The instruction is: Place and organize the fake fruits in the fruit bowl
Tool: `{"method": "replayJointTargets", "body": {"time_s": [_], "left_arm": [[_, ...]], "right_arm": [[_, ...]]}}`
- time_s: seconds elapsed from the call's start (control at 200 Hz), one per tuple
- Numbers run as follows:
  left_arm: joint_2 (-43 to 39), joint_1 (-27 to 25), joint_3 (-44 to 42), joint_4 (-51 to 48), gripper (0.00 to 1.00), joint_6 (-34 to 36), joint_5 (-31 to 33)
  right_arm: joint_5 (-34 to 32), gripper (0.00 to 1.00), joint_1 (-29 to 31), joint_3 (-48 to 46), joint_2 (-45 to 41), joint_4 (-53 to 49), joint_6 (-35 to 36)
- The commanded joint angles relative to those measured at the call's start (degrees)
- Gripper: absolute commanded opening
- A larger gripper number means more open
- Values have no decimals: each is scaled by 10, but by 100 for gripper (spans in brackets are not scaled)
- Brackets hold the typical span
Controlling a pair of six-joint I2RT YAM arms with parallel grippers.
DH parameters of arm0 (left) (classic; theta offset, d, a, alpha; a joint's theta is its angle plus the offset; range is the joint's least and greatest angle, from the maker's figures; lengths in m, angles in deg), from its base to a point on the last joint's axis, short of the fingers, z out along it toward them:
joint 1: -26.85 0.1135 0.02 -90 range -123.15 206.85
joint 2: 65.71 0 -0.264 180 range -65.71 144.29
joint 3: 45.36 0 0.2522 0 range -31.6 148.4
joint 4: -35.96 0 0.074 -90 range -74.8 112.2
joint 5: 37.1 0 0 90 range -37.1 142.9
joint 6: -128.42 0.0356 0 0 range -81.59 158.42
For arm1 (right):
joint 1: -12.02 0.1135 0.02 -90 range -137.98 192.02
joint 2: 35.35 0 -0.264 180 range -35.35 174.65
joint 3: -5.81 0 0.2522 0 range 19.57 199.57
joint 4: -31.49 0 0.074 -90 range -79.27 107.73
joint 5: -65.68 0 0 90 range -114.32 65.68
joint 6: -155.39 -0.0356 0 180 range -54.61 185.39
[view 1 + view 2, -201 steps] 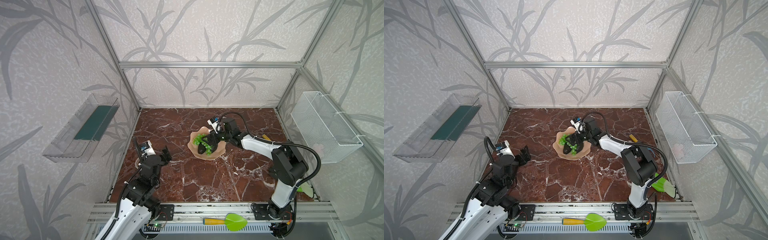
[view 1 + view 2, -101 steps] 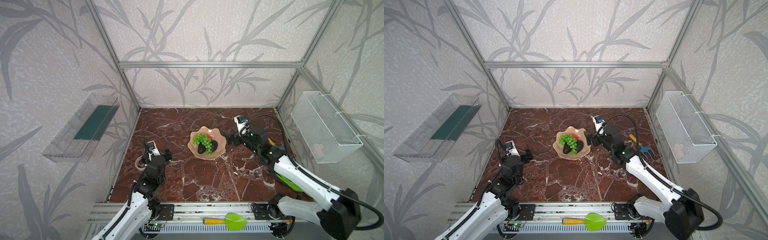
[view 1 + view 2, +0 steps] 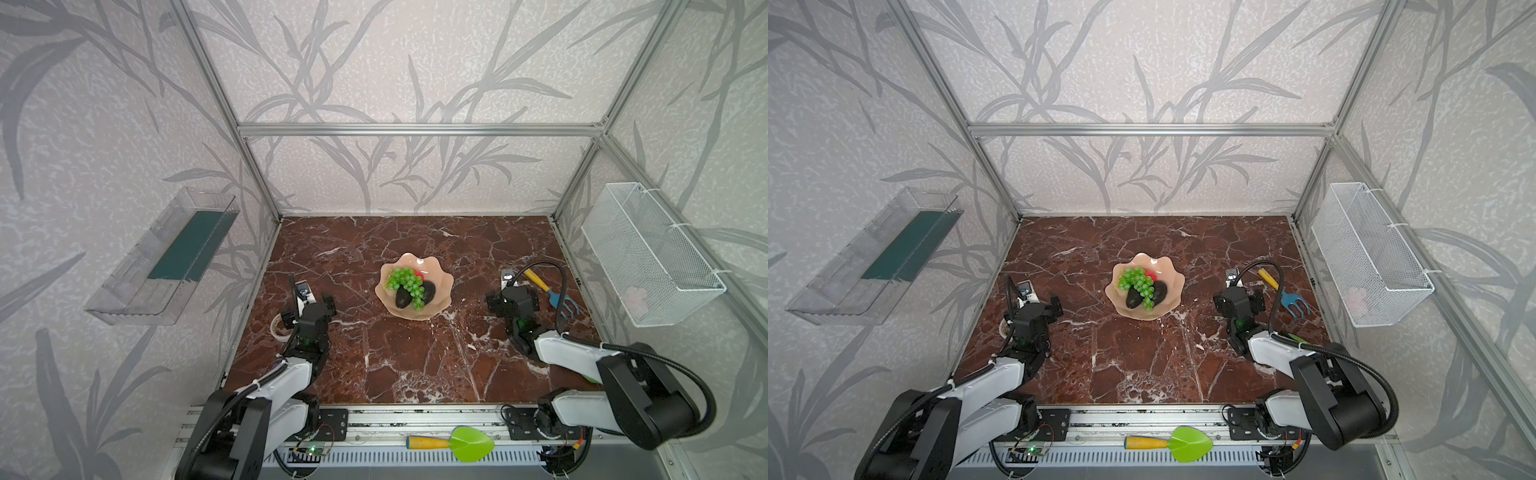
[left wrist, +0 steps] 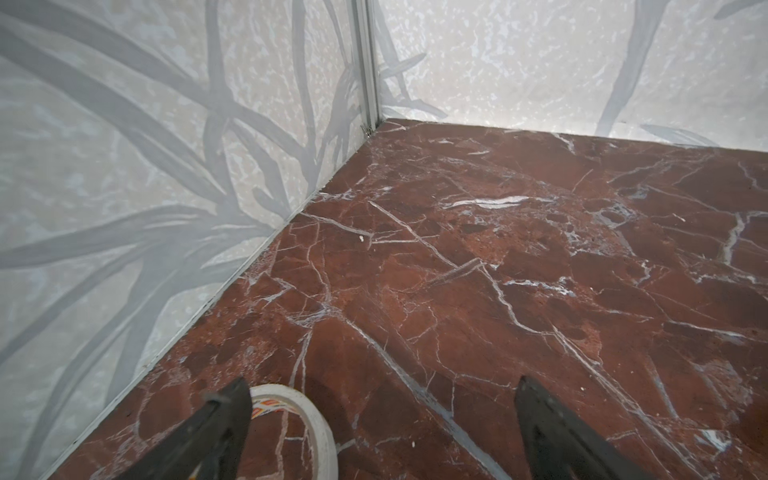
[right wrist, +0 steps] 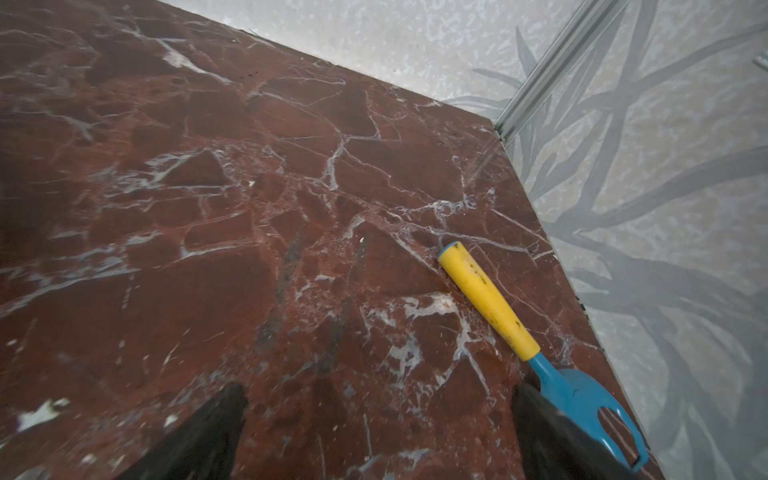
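Observation:
The peach-pink fruit bowl (image 3: 441,283) (image 3: 1173,283) stands mid-table in both top views. Inside it lie a bunch of green grapes (image 3: 404,280) (image 3: 1135,279), two dark avocados (image 3: 401,297) (image 3: 428,290) and a red strawberry (image 3: 419,274) (image 3: 1150,275), partly hidden behind the grapes. My left gripper (image 3: 308,311) (image 3: 1034,309) (image 4: 382,386) is open and empty, low over the table well left of the bowl. My right gripper (image 3: 514,300) (image 3: 1239,300) (image 5: 379,390) is open and empty, right of the bowl. Neither wrist view shows the bowl.
A tape roll (image 4: 320,419) (image 3: 277,328) lies by my left gripper near the left wall. A blue rake with yellow handle (image 5: 490,303) (image 3: 557,299) lies right of my right gripper. A green trowel (image 3: 461,442) rests on the front rail. A wire basket (image 3: 648,257) and clear bin (image 3: 166,257) hang on the side walls.
My right gripper has drawn back from over the bowl to the right side of the table. The left arm has settled nearer the left wall and its jaws have spread wider.

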Motion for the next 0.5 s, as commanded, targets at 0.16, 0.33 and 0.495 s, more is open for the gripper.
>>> {"method": "replayJointTargets", "body": {"time_s": [0.16, 0.33, 0.495], "left_arm": [[183, 29, 42, 249, 99, 69, -47], [261, 34, 72, 268, 99, 67, -51], [268, 47, 90, 248, 99, 63, -55]], "right_arm": [[51, 99, -36, -34, 97, 298, 62], [84, 99, -52, -39, 99, 304, 51], [127, 99, -80, -42, 111, 289, 18]]}}
